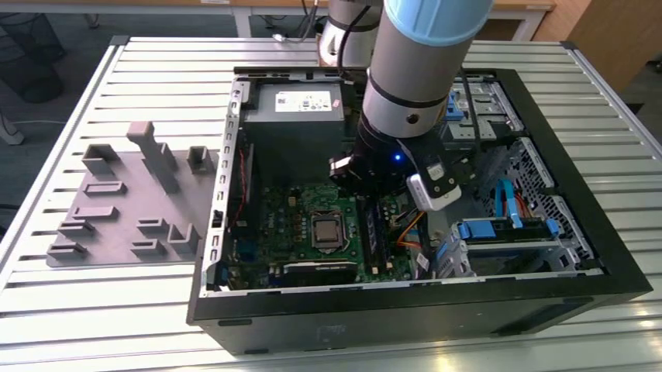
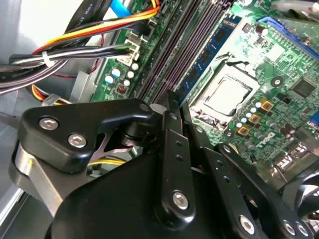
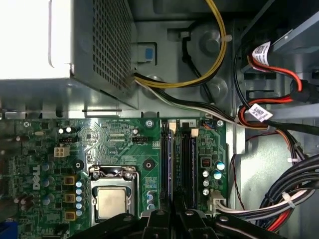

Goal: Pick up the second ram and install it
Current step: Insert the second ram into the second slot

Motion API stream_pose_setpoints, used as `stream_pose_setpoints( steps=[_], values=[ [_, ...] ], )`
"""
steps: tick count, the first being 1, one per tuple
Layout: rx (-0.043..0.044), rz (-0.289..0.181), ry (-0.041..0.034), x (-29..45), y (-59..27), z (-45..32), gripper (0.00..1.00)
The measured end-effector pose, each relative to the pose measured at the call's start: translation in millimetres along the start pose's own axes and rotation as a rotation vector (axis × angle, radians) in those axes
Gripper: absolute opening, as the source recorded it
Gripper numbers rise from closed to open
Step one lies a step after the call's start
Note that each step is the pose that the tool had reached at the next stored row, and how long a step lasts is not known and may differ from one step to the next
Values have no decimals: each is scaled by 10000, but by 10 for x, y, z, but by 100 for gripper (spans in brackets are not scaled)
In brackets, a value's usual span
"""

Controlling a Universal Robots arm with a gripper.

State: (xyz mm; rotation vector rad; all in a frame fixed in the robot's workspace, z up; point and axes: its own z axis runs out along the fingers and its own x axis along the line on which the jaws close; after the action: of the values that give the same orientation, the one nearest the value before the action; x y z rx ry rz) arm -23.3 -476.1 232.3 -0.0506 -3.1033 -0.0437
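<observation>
Hand (image 2: 172,102), grip impossible to tell, at one end of the second ram (image 2: 207,55) in its slot.

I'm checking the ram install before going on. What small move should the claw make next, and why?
Probably a slow, straight push down. The claw hangs right over the slots beside the CPU, and a blue ram lies along the slot by its tip; whether it has clicked in, I cannot tell.

second ram (image 3: 192,169) | dark board, black chips | upright on edge | seated in motherboard slot (image 3: 180,169)
</observation>
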Motion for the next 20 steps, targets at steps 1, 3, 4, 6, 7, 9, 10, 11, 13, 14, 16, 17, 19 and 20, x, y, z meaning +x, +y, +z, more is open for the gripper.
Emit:
stream_pose_setpoints(
  steps=[1, 3, 4, 6, 7, 9, 10, 11, 13, 14, 16, 17, 19, 20],
  values=[
    [-3, 30, 0, -1, -5, 13, 14],
    [-7, 60, -1, -2, -17, 40, 14],
    [-8, 60, -1, -3, -20, 56, 14],
    [-8, 60, -1, -4, -23, 85, 14],
    [-6, 60, -1, -4, -24, 95, 14],
    [-19, 53, 1, -3, -33, 108, 14],
    [-39, 29, 2, -4, -38, 115, 14],
    [-52, 3, 2, -5, -43, 122, 14],
    [-55, -9, 3, -4, -46, 129, 14],
    [-55, -9, 3, -4, -46, 129, 14],
    [-54, -10, 3, -4, -47, 129, 14],
    [-55, -10, 3, -4, -47, 130, 14],
    [-54, -10, 3, -4, -47, 130, 14],
    [-54, -10, 4, -4, -47, 130, 14]
  ],
)
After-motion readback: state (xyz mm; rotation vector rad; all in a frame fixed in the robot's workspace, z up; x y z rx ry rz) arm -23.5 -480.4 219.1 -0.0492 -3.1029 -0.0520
